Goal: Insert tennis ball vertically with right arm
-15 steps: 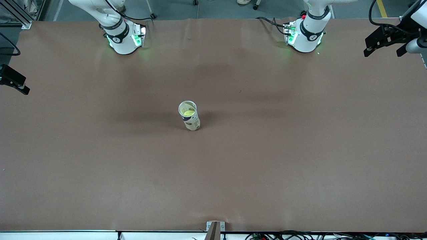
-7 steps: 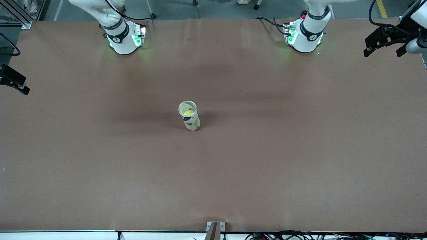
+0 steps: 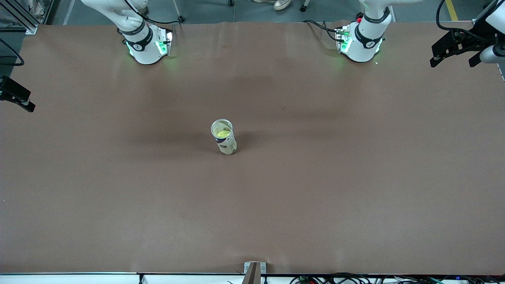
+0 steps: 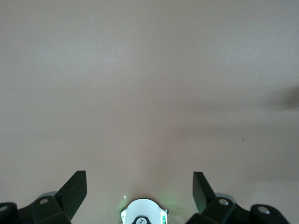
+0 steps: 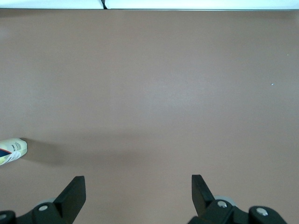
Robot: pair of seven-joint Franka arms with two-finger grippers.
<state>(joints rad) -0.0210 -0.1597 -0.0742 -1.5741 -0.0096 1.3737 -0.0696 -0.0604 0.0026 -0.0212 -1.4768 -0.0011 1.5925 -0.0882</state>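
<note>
A clear tube (image 3: 224, 137) stands upright near the middle of the brown table, and the yellow-green tennis ball (image 3: 222, 134) sits inside it, below the open rim. The right wrist view catches only the tube's end (image 5: 11, 151) at its edge. My right gripper (image 5: 138, 189) is open and holds nothing, high over bare table, well away from the tube. My left gripper (image 4: 140, 186) is also open and holds nothing, high over bare table. Both grippers show at the edges of the front view; both arms wait drawn back.
The right arm's base (image 3: 146, 45) and the left arm's base (image 3: 361, 41) stand along the table's edge farthest from the front camera. Black grippers reach in at the right arm's end (image 3: 15, 96) and the left arm's end (image 3: 453, 47). A small bracket (image 3: 254, 270) sits at the nearest edge.
</note>
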